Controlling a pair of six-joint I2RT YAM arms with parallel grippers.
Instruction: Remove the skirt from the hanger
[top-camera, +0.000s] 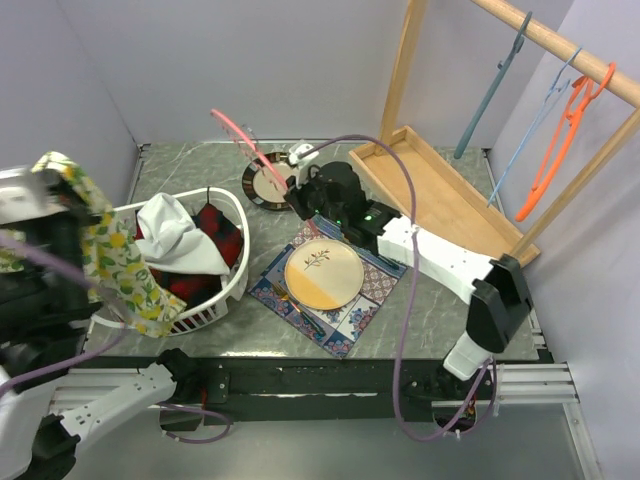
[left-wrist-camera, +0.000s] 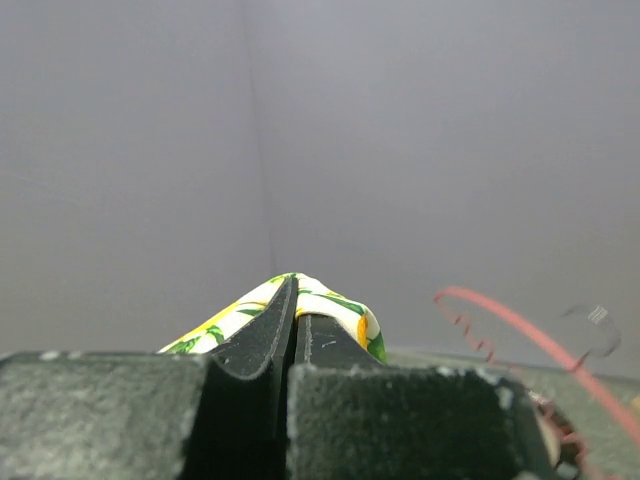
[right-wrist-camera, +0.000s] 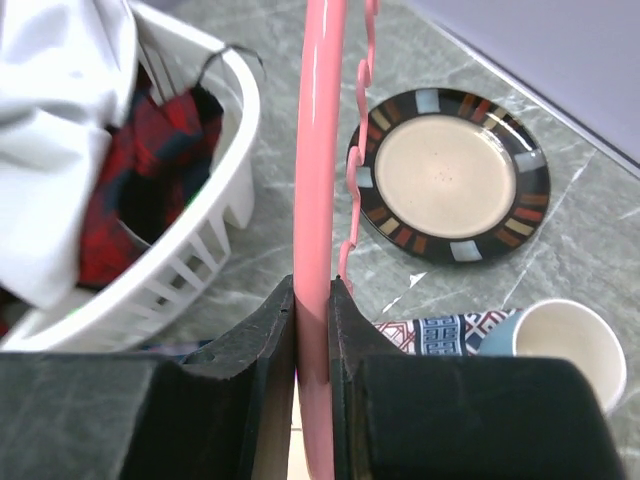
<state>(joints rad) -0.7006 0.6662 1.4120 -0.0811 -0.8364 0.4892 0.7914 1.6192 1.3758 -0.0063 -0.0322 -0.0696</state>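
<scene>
The left hand pinches a fold of the lemon-print skirt. Only the top view shows it hanging at the left side of the white basket. The right hand grips the bare pink hanger, well apart from the skirt. The basket holds a white cloth and a red plaid garment. The right wrist view shows a cup near a striped plate on the counter.
</scene>
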